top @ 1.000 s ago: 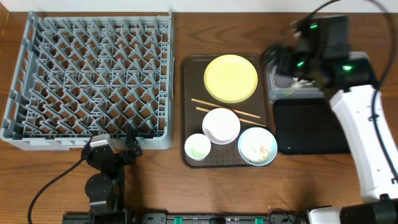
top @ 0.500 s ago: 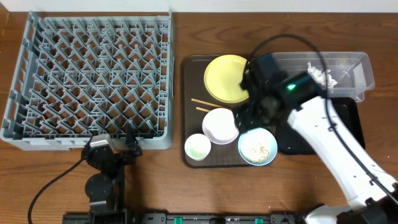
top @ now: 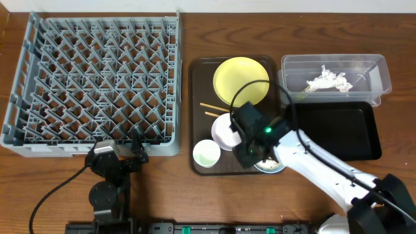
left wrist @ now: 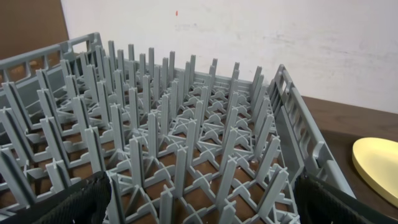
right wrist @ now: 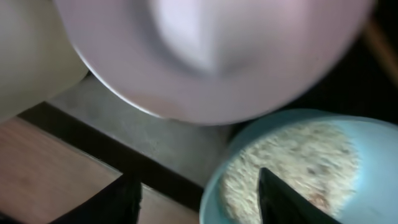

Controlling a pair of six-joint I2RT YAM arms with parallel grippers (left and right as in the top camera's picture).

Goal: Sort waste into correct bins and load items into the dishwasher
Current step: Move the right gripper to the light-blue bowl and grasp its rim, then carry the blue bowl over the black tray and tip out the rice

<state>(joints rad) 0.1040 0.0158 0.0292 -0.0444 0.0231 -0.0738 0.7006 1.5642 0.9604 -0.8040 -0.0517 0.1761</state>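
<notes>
My right gripper (top: 255,151) is open and low over the front of the brown tray. In the right wrist view its fingers (right wrist: 199,202) straddle the near rim of the light blue bowl (right wrist: 367,180). One finger is over the rice scraps (right wrist: 292,162), the other outside the bowl. The white bowl (right wrist: 211,56) fills the top of that view. The white cup (top: 207,154), yellow plate (top: 241,81) and chopsticks (top: 209,109) lie on the tray. The napkin (top: 328,82) lies in the clear tub (top: 377,71). My left gripper (left wrist: 199,211) is open and empty at the front edge of the grey dish rack (top: 97,78).
The dark brown serving tray (top: 195,97) sits between the rack and the bins. The shallow black tray (top: 335,130) lies in front of the clear tub. The right arm stretches across the table in front of the black tray.
My right arm swung from the clear tub at the back right down to the front of the brown tray, over the light blue bowl. The napkin now shows in the tub. The left arm is still.
</notes>
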